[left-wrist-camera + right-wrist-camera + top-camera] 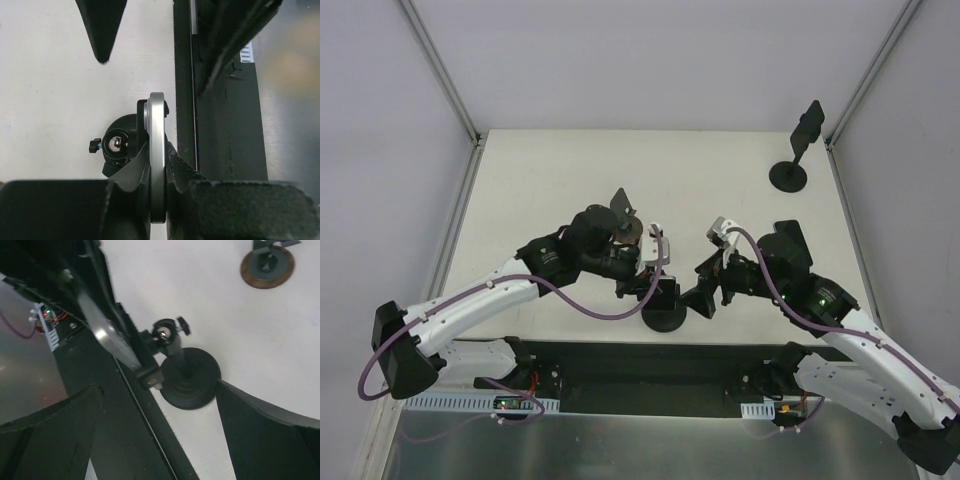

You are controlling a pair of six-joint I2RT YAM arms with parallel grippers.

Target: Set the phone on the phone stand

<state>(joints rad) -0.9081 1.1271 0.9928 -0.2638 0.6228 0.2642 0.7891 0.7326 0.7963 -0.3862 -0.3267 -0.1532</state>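
Note:
The phone (157, 165) shows edge-on as a silver strip. My left gripper (157, 157) is shut on it, one finger on each face. In the top view the left gripper (643, 273) holds it over the black phone stand (663, 319) near the table's front edge. In the right wrist view the phone (106, 336) leans against the stand's cradle, its lower end at the cradle lip (150, 376), above the round base (191, 379). My right gripper (706, 297) is open and empty just right of the stand, with its fingers (270, 435) well above the base.
A second stand with a brown base (627, 228) is behind the left gripper and also shows in the right wrist view (266, 266). A third black stand (788, 176) is at the back right. The black front rail (650, 362) runs just below the stand.

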